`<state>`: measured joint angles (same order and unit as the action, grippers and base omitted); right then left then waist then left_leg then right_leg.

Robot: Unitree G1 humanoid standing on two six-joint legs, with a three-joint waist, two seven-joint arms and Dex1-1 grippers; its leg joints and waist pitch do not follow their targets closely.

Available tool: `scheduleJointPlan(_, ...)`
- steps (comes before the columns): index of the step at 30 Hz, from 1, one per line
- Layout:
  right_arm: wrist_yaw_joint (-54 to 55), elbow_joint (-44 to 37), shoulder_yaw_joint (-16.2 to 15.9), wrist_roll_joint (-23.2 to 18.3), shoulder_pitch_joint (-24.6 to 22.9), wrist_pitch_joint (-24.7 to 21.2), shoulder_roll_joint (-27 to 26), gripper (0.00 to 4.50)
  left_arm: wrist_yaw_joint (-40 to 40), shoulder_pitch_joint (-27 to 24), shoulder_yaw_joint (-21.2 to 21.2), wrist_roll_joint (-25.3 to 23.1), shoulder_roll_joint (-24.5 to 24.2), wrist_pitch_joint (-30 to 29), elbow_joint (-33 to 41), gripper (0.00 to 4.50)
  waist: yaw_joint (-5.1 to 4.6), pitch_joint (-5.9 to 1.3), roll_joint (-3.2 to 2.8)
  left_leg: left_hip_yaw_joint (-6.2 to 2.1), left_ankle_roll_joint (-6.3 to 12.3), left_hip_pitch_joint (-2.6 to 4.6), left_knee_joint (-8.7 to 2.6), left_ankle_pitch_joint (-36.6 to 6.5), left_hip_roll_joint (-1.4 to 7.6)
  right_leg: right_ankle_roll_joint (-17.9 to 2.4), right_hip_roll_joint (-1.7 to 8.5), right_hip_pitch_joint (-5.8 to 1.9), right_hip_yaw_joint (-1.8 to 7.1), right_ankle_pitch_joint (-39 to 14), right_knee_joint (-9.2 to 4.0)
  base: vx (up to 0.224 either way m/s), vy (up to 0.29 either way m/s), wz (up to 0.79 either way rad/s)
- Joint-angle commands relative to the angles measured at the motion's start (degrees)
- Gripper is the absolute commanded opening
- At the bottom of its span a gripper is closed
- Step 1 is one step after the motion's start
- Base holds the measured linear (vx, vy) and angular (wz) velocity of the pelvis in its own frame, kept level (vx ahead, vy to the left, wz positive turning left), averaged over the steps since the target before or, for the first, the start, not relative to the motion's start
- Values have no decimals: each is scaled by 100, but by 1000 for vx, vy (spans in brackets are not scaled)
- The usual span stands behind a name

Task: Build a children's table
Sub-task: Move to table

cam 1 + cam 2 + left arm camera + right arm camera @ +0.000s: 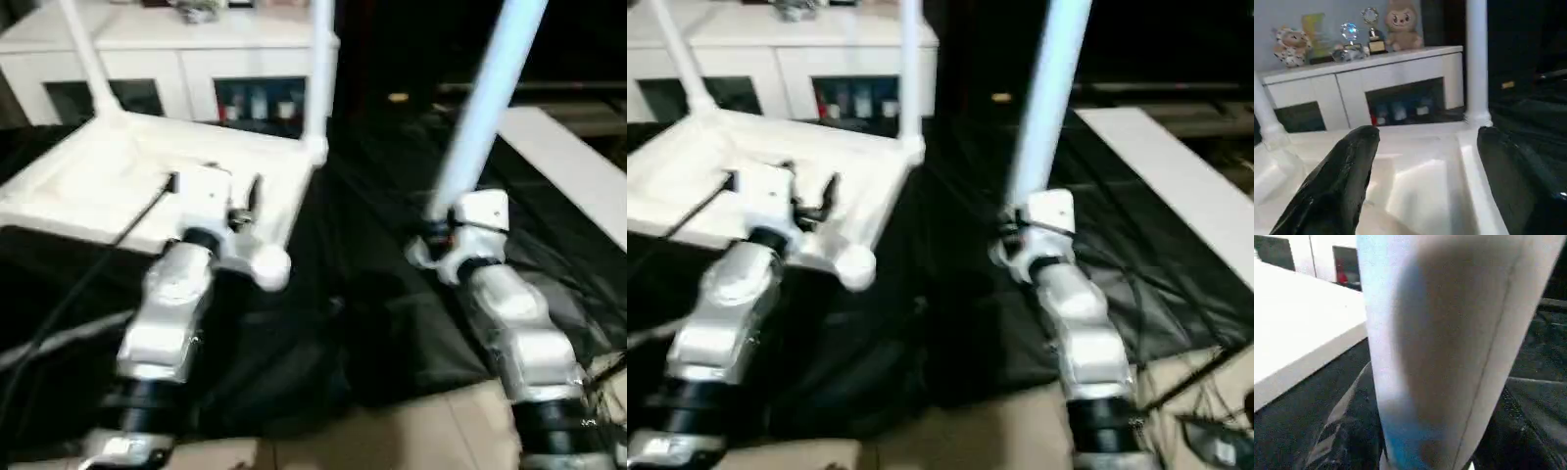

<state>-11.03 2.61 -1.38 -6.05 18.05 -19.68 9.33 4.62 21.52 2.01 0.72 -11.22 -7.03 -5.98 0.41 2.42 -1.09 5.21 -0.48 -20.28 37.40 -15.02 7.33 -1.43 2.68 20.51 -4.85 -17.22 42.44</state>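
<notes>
The children's table's white tabletop (108, 181) lies underside up on a black cloth. Two white legs stand in its far corner sockets, one on the left (90, 59) and one on the right (319, 69). The near right corner socket (270, 266) holds nothing. My left gripper (214, 183) hovers open over the tabletop's near right part, its black fingers (1337, 186) spread above the ribbed surface. To the right of the tabletop, my right gripper (436, 233) is shut on the lower end of another white leg (485, 103), which rises tilted up and to the right.
A white cabinet (196, 54) with toys and trophies (1371, 29) on top stands behind the tabletop. A flat white board (568, 162) lies at the far right on the black cloth (372, 323). A black cable (88, 274) runs along my left arm. Tan floor (411, 431) shows in front.
</notes>
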Motion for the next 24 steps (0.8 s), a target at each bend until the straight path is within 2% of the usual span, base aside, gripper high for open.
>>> scheduleJointPlan(1, -142, -130, 87, -54, 8, -137, 144, 188, 0, 26, -144, -63, 86, 2, 45, 368, -168, -414, -84, -656, 2263, 904, -666, 207, 891, 450, 225, 648, 115, 48, -28, 113, -26, 5)
scheduleJointPlan(2, -312, -180, -113, 68, 0, -75, 212, 188, -28, 9, -146, -63, 69, 2, 49, 368, -130, -346, 109, -803, 2796, 449, -652, 447, 276, 566, 298, 321, 342, 328, -536, 113, -26, 5)
scheduleJointPlan(3, -380, -196, -198, 107, -6, -43, 230, 188, -44, 1, -143, -77, 55, 4, 49, 368, 1, -423, 517, -301, 2007, -288, -161, -271, -390, 1032, 738, -534, 683, 663, -1066, 106, -81, 40)
scheduleJointPlan(4, -429, -203, -275, 146, -10, -24, 244, 188, -64, -7, -139, -99, 38, 2, 46, 368, 214, -334, 469, -128, 1629, -505, 367, -709, -329, 957, 1465, -732, 903, 107, -1459, 117, -92, 52)
scheduleJointPlan(5, -453, -193, -318, 160, -19, 26, 234, 188, -69, -15, -127, -111, 18, 7, 38, 368, 171, -387, 478, -168, 916, -688, 672, -494, -130, 1077, 1567, -855, 579, -452, -1368, 117, -92, 52)
scheduleJointPlan(6, -467, -187, -344, 170, -27, 63, 226, 188, -71, -20, -118, -118, 5, 9, 34, 368, 207, -351, 388, -130, 512, -705, 558, -116, -26, 815, 1524, -832, 289, -579, -1453, 131, -63, 40)
scheduleJointPlan(7, -467, -185, -315, 117, -46, 100, 176, 188, -87, -31, -108, -142, -21, -5, 40, 368, 205, -328, 316, -101, 467, -695, 486, 57, 33, 494, 1512, -868, 131, -731, -1520, 136, -24, 50)
scheduleJointPlan(8, -462, -185, -293, 70, -59, 122, 142, 188, -92, -39, -96, -164, -34, -14, 46, 368, 224, -265, 126, -72, 546, -551, 167, 333, 234, -133, 1461, -890, -185, -1380, -1718, 136, -24, 50)
scheduleJointPlan(9, -458, -202, -199, -97, -80, 37, 58, 188, -85, -46, -70, -179, -43, -46, 51, 368, 98, -313, -81, -62, 227, 86, -435, 120, 523, -582, 646, -667, -264, -1303, -1405, 155, 47, 39)
scheduleJointPlan(10, -538, -241, -210, -164, -111, 39, 59, 188, -21, -59, 3, -74, -33, -82, 65, 368, -57, -223, -174, -363, 499, 154, -749, -272, 698, -425, 238, -565, -411, -1022, -944, 181, 88, 13)
scheduleJointPlan(11, -676, -304, -234, -238, -152, 57, 84, 188, 59, -66, 42, -2, -47, -110, 68, 368, -120, -375, -320, -616, 1081, 743, -683, -316, 949, -392, 119, 116, -204, -552, -347, 181, 88, 13)
scheduleJointPlan(12, -813, -379, -265, -291, -195, 106, 125, 188, 243, -69, 43, 105, -85, -117, 51, 368, -46, -495, -249, -736, 1599, 827, -387, 1872, 953, -36, 149, 408, -33, -64, -134, 192, 62, 9)
scheduleJointPlan(13, -846, -397, -275, -298, -204, 122, 137, 188, 290, -70, 40, 129, -94, -117, 46, 368, 20, -496, -202, -692, 1750, 818, -246, 3383, 955, 193, 211, 550, 86, 282, -127, 136, 45, 11)
scheduleJointPlan(14, -913, -443, -242, -388, -227, 99, 127, 188, 415, -77, -4, 161, -145, -103, 31, 368, 152, -529, -83, -503, 1632, 703, -81, 6299, 832, 576, 325, 615, 284, 1287, -279, 136, 45, 11)
scheduleJointPlan(15, -1015, -537, -147, -569, -254, 73, 98, 188, 720, -92, -104, 243, -266, -126, 5, 368, 173, -563, 27, -353, 1273, 672, 102, 7140, 483, 434, 471, 679, 494, 2414, -617, -57, 33, 8)
scheduleJointPlan(16, -1089, -589, -100, -638, -266, 73, 104, 188, 1114, -104, -159, 470, -335, -176, -5, 368, 191, -545, 224, -195, 1093, 442, 138, 6272, 192, 303, 536, 536, 623, 3043, -851, -142, 6, 19)
scheduleJointPlan(17, -1208, -641, -50, -714, -278, 64, 133, 188, 1610, -96, -264, 678, -477, -268, -43, 368, 304, -452, 411, 62, 958, 25, 19, 3695, -104, -139, 629, 159, 749, 4002, -785, -142, 6, 19)
scheduleJointPlan(18, -1270, -652, -33, -733, -279, 63, 168, 188, 1831, -58, -321, 719, -565, -306, -120, 368, 395, -463, 313, 94, 845, -89, -110, 1816, 22, -620, 772, 36, 857, 3801, -828, -53, -27, 26)
scheduleJointPlan(19, -1293, -656, -27, -739, -279, 63, 183, 188, 1910, -41, -343, 727, -599, -319, -154, 385, 368, -470, 290, 77, 755, -140, -219, 1310, 86, -862, 750, -58, 809, 3509, -813, -34, -55, 9)
scheduleJointPlan(20, -1371, -655, 4, -769, -272, 62, 242, 188, 2271, 36, -420, 790, -728, -355, -288, 395, 342, -419, 114, 48, 550, -134, -377, 774, 215, -1221, 628, -31, 664, 2524, -815, -34, -55, 9)
scheduleJointPlan(21, -1426, -648, 32, -805, -265, 64, 269, 188, 2464, 104, -457, 773, -806, -359, -386, 395, 273, -392, 108, 75, 416, -61, -430, 334, 282, -1400, 514, 22, 597, 1693, -841, -48, -52, 0)
scheduleJointPlan(22, -1426, -648, 33, -806, -265, 64, 269, 188, 2465, 104, -457, 773, -807, -359, -386, 401, 238, -365, 106, 90, 391, -47, -465, 112, 308, -1436, 482, 38, 573, 1335, -874, -65, -33, 8)
scheduleJointPlan(23, -1558, -645, 82, -894, -263, 74, 382, 188, 3084, 386, -591, 710, -1011, -338, -784, 401, 222, -320, 63, 135, 293, 4, -522, -497, 345, -1426, 467, 89, 556, 558, -959, -65, -33, 8)
scheduleJointPlan(24, -1608, -645, 96, -931, -262, 77, 433, 188, 3317, 514, -653, 662, -1090, -336, -969, 415, 203, -293, 51, 156, 110, 37, -575, -1177, 372, -1317, 480, 101, 555, -228, -1014, -87, -28, 11)
